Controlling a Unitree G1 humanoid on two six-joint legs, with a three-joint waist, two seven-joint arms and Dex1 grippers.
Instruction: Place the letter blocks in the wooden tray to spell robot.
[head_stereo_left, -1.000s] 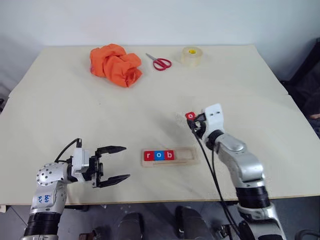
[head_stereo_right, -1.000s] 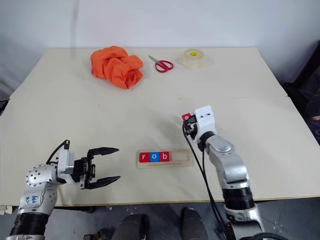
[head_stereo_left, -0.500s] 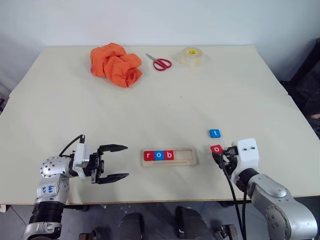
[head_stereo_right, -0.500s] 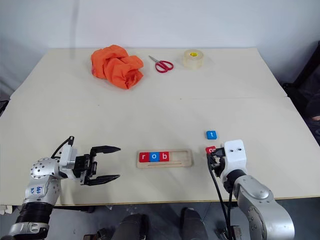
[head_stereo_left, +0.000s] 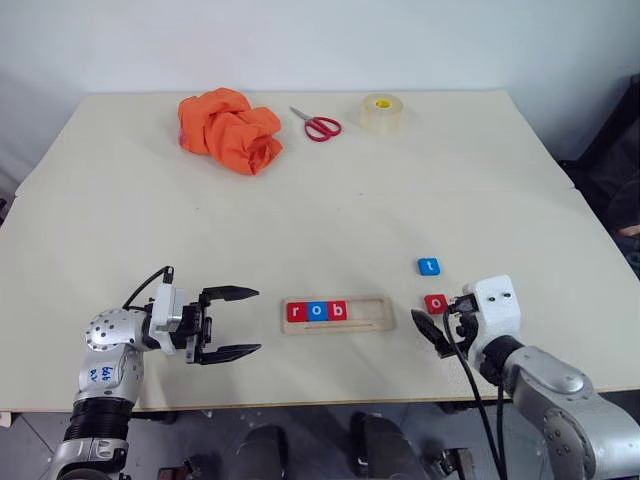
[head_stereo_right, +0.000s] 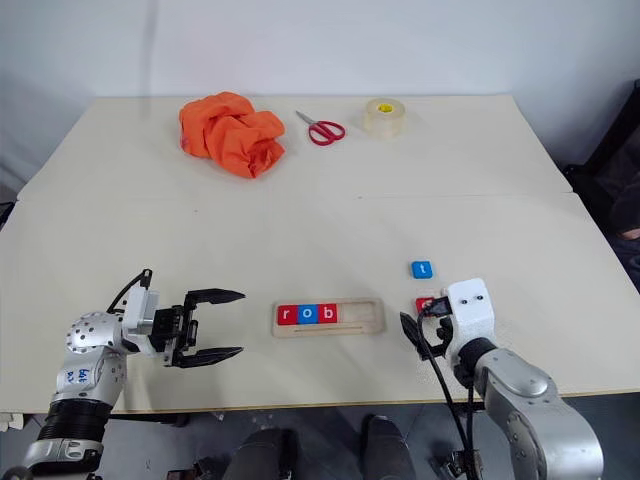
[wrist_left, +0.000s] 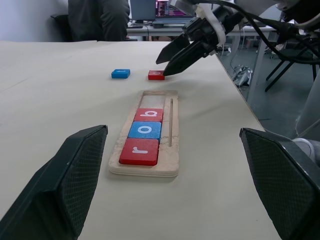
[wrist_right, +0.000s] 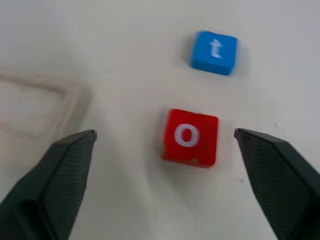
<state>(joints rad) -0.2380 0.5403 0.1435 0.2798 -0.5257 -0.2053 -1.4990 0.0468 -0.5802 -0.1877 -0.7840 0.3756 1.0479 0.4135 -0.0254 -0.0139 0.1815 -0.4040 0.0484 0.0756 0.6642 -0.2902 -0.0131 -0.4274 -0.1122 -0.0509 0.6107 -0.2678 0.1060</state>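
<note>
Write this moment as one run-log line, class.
tray: r, o, b placed | red o: on table, released | blue t: on table | right tool: open | left tool: open

Bright, even overhead light casts soft shadows; the right wrist view is slightly motion-blurred.

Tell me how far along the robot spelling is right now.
Done: red r, blue o and red b sit in the wooden tray. In hand: nothing is gripped; the right gripper is open beside the red o block, which lies on the table. The left gripper is open, off the tray's other end. Left: seat that o, then the blue t block.
</note>
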